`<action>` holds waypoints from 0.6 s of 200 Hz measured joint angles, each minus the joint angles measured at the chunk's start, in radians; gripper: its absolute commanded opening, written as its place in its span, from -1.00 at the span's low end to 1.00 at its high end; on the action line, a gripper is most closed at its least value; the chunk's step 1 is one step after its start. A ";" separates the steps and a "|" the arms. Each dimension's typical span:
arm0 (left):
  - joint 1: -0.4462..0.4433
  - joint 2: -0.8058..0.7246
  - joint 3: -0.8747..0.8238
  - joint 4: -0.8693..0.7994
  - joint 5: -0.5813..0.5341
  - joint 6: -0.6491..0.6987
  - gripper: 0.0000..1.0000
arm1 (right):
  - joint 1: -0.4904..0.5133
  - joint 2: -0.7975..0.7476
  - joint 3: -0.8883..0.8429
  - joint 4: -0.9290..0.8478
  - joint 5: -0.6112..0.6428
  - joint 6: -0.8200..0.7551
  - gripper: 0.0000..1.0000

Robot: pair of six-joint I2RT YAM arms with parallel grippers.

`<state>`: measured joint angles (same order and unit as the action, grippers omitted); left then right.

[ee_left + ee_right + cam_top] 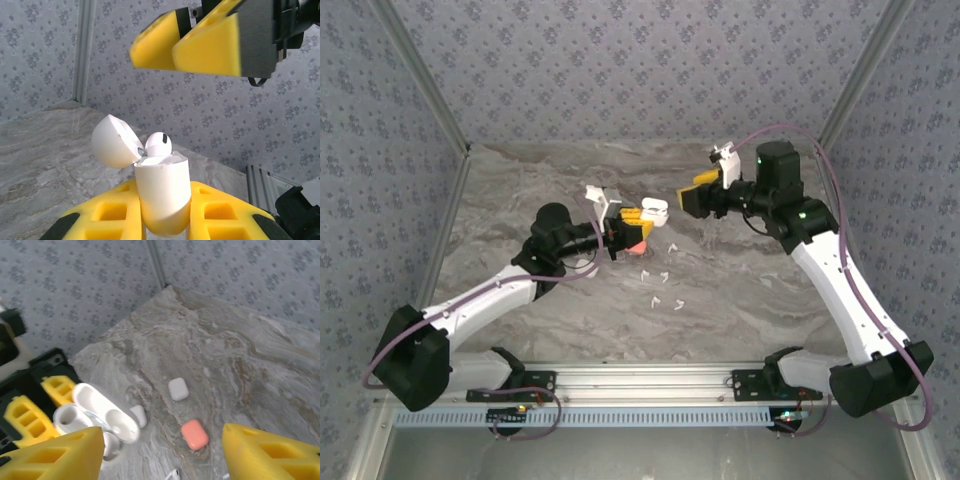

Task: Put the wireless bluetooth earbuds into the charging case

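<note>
My left gripper (165, 222) is shut on a white charging case (163, 192), held upright above the table with its lid (112, 142) swung open to the left. One white earbud (158, 144) sits in the case with its round head sticking out. In the top view the case (655, 210) is at mid table, and my right gripper (692, 197) hangs open just right of it with nothing between its yellow fingers (207, 47). Several white earbuds (665, 275) lie loose on the marble in front of the case. In the right wrist view the open case (105, 412) is at lower left.
On the table below lie a closed white case (178, 389), a coral case (194, 434) and another white case (139, 416). One earbud (173, 474) lies near them. Patterned walls enclose the marble table (750, 290) on three sides.
</note>
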<state>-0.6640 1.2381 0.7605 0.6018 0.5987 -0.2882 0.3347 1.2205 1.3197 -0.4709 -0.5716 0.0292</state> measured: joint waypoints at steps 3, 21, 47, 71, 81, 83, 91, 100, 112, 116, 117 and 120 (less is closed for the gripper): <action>0.000 -0.003 0.000 -0.005 -0.006 0.003 -0.80 | -0.005 0.003 -0.002 -0.003 0.006 0.011 0.21; 0.000 -0.039 -0.001 -0.041 -0.029 0.026 -0.80 | -0.023 0.044 -0.023 -0.015 0.048 0.047 0.14; 0.000 -0.105 -0.019 -0.074 -0.059 0.050 -0.80 | -0.020 0.176 -0.065 -0.036 0.123 0.082 0.11; 0.000 -0.144 -0.041 -0.095 -0.080 0.064 -0.80 | -0.005 0.318 -0.089 -0.041 0.177 0.087 0.08; 0.000 -0.151 -0.048 -0.106 -0.090 0.068 -0.80 | 0.004 0.372 -0.093 -0.040 0.193 0.085 0.07; 0.000 -0.152 -0.049 -0.107 -0.091 0.068 -0.80 | 0.005 0.380 -0.094 -0.040 0.198 0.085 0.07; 0.000 -0.153 -0.053 -0.112 -0.095 0.071 -0.80 | 0.012 0.418 -0.095 -0.037 0.208 0.081 0.05; 0.000 -0.153 -0.056 -0.117 -0.099 0.071 -0.80 | 0.019 0.460 -0.094 -0.028 0.215 0.072 0.02; 0.000 -0.153 -0.058 -0.126 -0.100 0.071 -0.80 | 0.027 0.510 -0.093 -0.017 0.224 0.063 0.00; 0.000 -0.153 -0.058 -0.129 -0.100 0.071 -0.80 | 0.030 0.527 -0.092 -0.014 0.224 0.058 -0.01; 0.000 -0.153 -0.058 -0.129 -0.100 0.071 -0.80 | 0.031 0.533 -0.092 -0.013 0.226 0.058 -0.01; 0.000 -0.153 -0.058 -0.130 -0.100 0.071 -0.80 | 0.033 0.545 -0.092 -0.010 0.229 0.055 -0.02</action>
<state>-0.6640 1.0855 0.7029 0.4717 0.4992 -0.2173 0.3676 1.7653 1.2282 -0.4808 -0.3431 0.0841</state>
